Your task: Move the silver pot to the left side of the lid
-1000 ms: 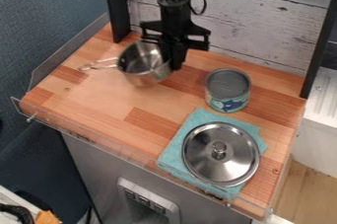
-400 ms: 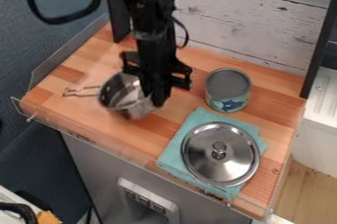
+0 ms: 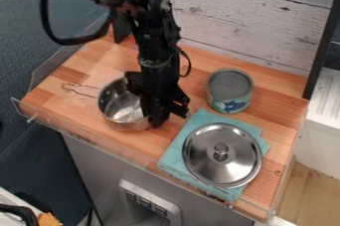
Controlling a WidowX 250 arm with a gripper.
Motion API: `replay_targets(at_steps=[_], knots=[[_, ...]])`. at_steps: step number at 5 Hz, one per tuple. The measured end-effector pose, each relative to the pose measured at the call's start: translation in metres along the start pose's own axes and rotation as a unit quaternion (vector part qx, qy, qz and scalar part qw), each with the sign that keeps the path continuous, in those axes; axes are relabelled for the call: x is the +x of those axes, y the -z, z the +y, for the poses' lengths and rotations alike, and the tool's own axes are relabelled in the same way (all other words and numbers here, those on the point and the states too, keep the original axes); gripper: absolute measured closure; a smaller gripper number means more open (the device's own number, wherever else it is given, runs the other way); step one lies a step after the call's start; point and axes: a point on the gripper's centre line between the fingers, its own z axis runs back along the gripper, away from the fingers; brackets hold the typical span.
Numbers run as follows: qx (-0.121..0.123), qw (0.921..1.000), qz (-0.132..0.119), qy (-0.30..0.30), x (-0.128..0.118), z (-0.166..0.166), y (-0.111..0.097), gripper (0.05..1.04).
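The pot (image 3: 124, 123) has come from nearer the bench's back edge towards its front edge (image 3: 126, 148), and now sits left of the lid (image 3: 211, 164), just beside the cloth (image 3: 174, 159) under it. The jaws are closed on the pot's right rim. That looks like the wanted spot, so setting down and letting go seem next. The tin (image 3: 229, 104) stays put, behind the lid.

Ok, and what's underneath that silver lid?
Under the lid is a teal cloth, showing around it and lying on the wooden counter. The lid hides the middle of the cloth, so I can't tell whether anything else is there.
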Motion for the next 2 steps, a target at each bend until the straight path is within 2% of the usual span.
replay_targets(at_steps=[1,2], knots=[[0.005,0.9999,0.004,0.009,-0.007,-0.001,0.003,1.000],[0.007,0.9998,0.016,0.008,-0.029,-0.005,0.003,1.000]])
